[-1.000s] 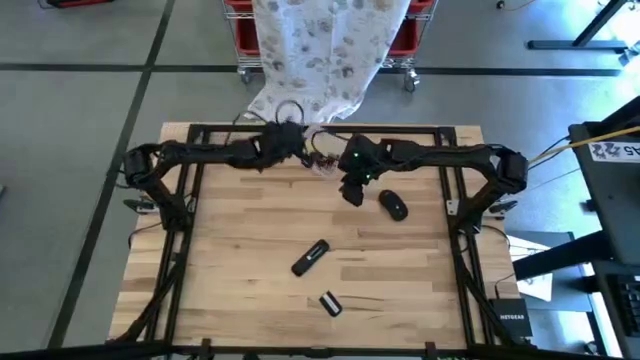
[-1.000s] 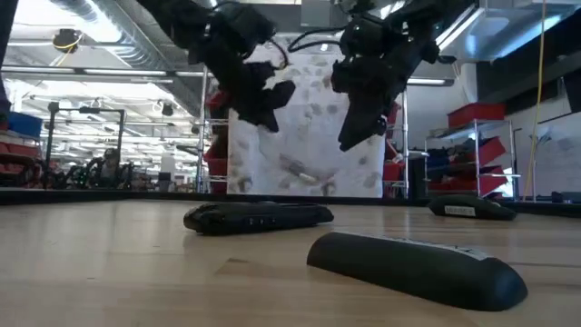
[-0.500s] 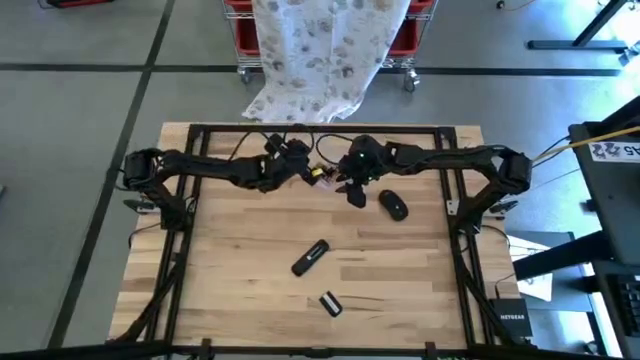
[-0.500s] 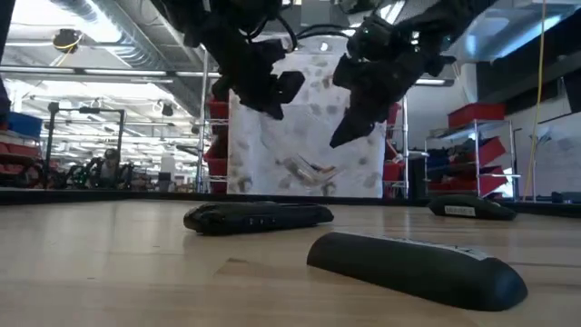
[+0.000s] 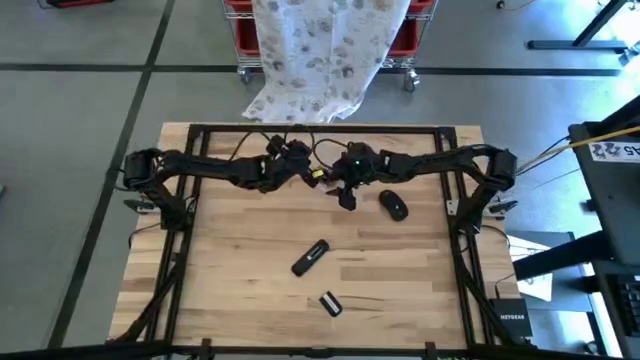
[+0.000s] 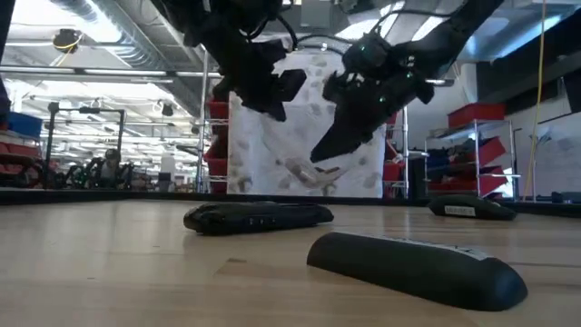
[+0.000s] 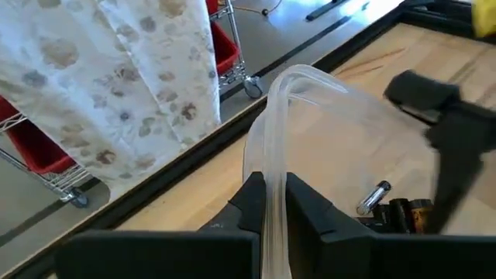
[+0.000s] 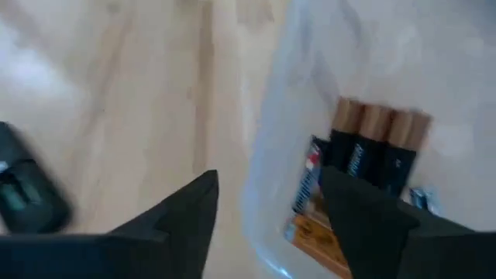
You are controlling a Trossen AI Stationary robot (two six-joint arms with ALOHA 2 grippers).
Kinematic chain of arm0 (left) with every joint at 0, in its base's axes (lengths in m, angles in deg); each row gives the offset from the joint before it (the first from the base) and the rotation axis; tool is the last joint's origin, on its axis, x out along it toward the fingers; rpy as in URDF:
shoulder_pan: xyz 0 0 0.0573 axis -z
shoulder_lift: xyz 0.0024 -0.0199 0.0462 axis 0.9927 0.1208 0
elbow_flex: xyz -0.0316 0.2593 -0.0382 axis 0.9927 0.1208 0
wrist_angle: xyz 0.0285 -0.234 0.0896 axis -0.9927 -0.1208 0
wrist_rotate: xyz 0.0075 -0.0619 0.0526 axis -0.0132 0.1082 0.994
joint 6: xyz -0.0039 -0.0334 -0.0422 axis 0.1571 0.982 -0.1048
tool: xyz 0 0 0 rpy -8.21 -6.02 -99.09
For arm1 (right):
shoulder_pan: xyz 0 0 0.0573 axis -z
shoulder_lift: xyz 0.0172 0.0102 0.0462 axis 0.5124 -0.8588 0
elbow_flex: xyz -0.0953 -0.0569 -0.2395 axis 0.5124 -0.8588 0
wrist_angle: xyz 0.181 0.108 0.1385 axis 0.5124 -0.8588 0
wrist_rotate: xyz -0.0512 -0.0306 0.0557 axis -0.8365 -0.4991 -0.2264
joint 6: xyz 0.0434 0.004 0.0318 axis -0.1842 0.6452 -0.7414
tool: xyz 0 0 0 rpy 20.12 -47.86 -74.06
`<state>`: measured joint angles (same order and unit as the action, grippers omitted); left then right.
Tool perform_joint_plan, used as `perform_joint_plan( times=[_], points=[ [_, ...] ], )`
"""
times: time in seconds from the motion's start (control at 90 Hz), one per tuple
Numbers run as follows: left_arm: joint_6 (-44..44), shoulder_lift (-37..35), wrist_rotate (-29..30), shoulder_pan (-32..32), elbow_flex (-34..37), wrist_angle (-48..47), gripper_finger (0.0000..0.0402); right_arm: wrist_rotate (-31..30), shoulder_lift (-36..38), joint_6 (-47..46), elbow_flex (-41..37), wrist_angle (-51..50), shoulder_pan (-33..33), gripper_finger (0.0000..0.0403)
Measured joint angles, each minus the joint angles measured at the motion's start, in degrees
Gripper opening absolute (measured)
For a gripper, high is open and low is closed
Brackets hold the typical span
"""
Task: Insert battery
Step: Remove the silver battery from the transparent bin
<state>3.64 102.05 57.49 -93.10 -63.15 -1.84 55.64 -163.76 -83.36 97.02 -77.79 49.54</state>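
A clear plastic bag (image 7: pixel 310 116) holds several black-and-copper batteries (image 8: pixel 372 151), which also show in the left wrist view as batteries (image 7: pixel 391 209). It is at the table's far middle, and my left gripper (image 5: pixel 292 166) is shut on it. My right gripper (image 5: pixel 345 192) is open and tipped down toward the bag from the table's right. Its fingers (image 8: pixel 186 213) stand just short of the batteries. A black remote (image 5: pixel 310 257) lies face down mid-table, and its loose cover (image 5: pixel 330 303) lies nearer the front edge. My left gripper pinches a gathered edge of the clear bag (image 7: pixel 269 198) between its two shut fingers. The bag reaches away from the fingers toward the right arm, with the batteries at its far end. My right gripper is close over the bag wall; whether it touches, I cannot tell.
A dark oval object (image 5: pixel 394 206) lies on the table to the right of the right gripper. The black frame rail (image 5: pixel 320 128) runs along the far edge. Beyond it hangs a patterned cloth (image 5: pixel 320 50) over a red cart. Bare wood lies at the near left.
My left gripper has moved toward the near edge and the table's right with the bag, then kept still. My right gripper has shifted toward the table's left, closer to the bag, and is tipped less steeply.
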Motion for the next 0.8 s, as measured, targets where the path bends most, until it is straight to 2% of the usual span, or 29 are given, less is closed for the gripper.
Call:
perform_joint_plan(
  times=[0.1,0.189,0.333,0.533,0.733,0.8],
  points=[
    [0.0,0.0,-0.7,0.0,0.0,-0.1,0.0002,0.3,-1.0,-1.2,0.0,1.3,0.0,0.0265],
    [0.7,0.1,-1.0,0.0,0.1,-0.8,0.0002,1.4,-1.9,-1.5,0.1,1.8,-0.1,0.0272],
    [2.7,0.6,-1.3,-0.2,0.2,-1.4,0.0002,2.4,-3.2,-2.4,0.1,2.9,-1.2,0.0257],
    [5.9,2.1,-2.4,-0.2,0.2,-1.6,0.0002,0.5,-5.6,-6.6,0.0,3.2,-2.8,0.0234],
    [5.3,2.2,-1.6,-0.2,0.0,-0.8,0.0002,-0.2,-2.9,-5.8,0.0,4.0,-3.9,0.0232],
    [6.0,2.2,-1.5,-0.2,-0.1,-0.5,0.0002,-2.7,-2.5,-5.9,0.1,4.3,-4.3,0.0232]
  ],
)
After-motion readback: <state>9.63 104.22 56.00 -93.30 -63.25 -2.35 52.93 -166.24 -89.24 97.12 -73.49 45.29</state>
